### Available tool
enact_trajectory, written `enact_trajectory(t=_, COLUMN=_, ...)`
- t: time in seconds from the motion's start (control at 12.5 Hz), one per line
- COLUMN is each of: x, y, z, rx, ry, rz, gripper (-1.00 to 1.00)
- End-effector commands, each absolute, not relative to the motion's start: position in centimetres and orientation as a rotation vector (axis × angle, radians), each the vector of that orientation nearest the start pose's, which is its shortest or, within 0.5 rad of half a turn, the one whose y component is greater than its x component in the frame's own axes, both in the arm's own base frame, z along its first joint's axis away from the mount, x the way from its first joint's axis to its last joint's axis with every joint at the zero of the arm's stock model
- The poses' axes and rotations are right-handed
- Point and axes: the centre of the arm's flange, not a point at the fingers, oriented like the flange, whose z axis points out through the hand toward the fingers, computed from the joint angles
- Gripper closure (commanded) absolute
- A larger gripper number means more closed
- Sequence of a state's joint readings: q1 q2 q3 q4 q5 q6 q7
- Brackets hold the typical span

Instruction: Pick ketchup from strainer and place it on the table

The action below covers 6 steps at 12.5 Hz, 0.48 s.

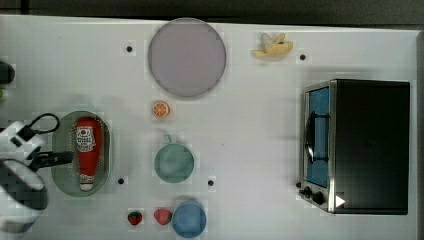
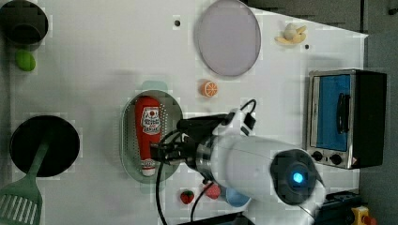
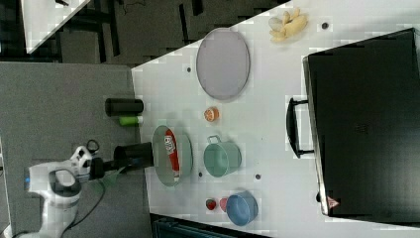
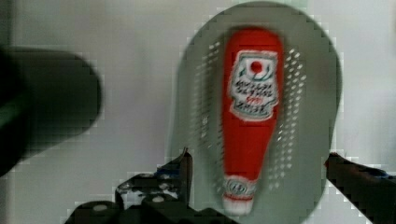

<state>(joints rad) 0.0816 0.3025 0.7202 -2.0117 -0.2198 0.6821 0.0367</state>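
Ketchup (image 1: 88, 151) lies flat inside the strainer (image 1: 61, 170), cap toward the strawberries (image 1: 134, 218). Claw (image 4: 257, 172) hangs above the strainer, fingers wide apart, holding nothing. Strainer sits on counter (image 1: 250, 130).

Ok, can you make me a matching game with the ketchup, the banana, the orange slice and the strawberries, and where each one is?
Things:
1. ketchup
2. banana
3. orange slice
4. strawberries

Places, as the top view shows them:
A. beside the blue cup
B. lying in the strainer
C. between the grey plate and the green cup
D. on the table to the right of the grey plate

Pairs: 1-B, 2-D, 3-C, 4-A
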Motion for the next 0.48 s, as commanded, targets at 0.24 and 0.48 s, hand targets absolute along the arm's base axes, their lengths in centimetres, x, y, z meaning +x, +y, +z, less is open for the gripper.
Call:
enact_trajectory(t=0.24, x=44.0, y=39.8, z=24.4, rx=-3.09, ry=0.007, rz=0.068, gripper=-1.0)
enact_trajectory(t=0.48, x=43.8, y=39.9, z=20.4, rx=-3.077, ry=-0.009, rz=0.063, gripper=-1.0)
